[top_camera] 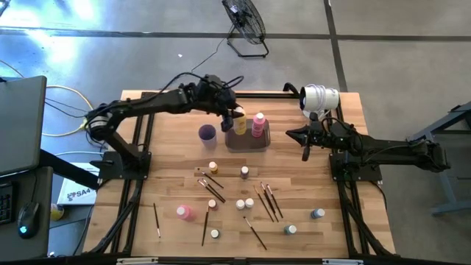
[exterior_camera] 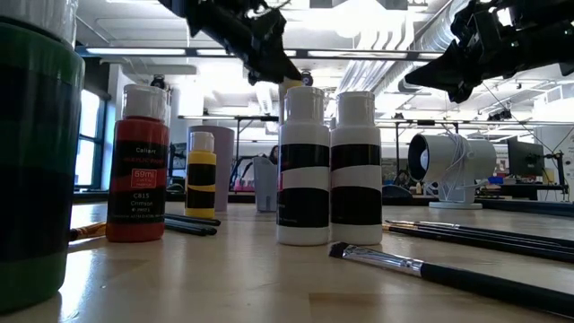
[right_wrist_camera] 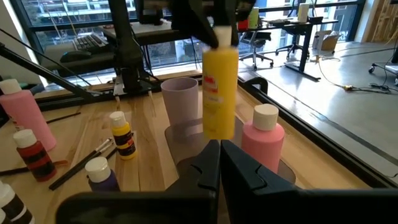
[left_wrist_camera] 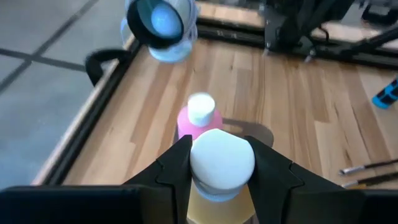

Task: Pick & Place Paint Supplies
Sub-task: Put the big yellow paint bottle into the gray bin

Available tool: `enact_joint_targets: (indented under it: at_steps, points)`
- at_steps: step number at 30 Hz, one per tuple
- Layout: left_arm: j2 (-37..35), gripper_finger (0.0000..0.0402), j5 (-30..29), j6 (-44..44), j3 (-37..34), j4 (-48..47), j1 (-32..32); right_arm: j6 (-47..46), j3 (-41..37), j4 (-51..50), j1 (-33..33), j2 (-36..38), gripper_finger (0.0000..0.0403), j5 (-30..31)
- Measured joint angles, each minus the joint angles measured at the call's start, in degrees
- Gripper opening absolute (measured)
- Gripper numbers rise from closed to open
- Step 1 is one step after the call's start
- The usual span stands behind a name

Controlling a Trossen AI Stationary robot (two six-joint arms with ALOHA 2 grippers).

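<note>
Upper centre of the high view: the left gripper (top_camera: 237, 112) clamps the white cap of a yellow paint bottle (right_wrist_camera: 219, 93), suspended above the dark grey tray (top_camera: 246, 141) beside a pink bottle (top_camera: 258, 124) standing in it. At right, the right gripper (top_camera: 306, 152) waits, jaws closed and empty.

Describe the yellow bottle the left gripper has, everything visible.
The tall yellow bottle looks like plastic, with a white cap and a small red label. It hangs upright, the left gripper clamped on its cap, above the dark grey tray and not touching it. A pink bottle stands in the tray beside it; the purple cup is just to the left, outside the tray.
</note>
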State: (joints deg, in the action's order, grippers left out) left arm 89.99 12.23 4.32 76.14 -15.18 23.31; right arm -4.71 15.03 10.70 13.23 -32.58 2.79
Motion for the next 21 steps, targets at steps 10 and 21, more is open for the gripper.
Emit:
enact_joint_targets:
  at_steps: [10,21]
  points:
    - [3.2,0.0120,-0.1,0.3,0.0,2.1,0.0,0.0,0.0,0.0,0.0,0.0,0.0005,0.0]
    - [6.5,0.0120,-1.1,0.4,0.0,4.1,-0.1,0.0,0.0,-0.2,0.0,0.0,0.0005,0.0]
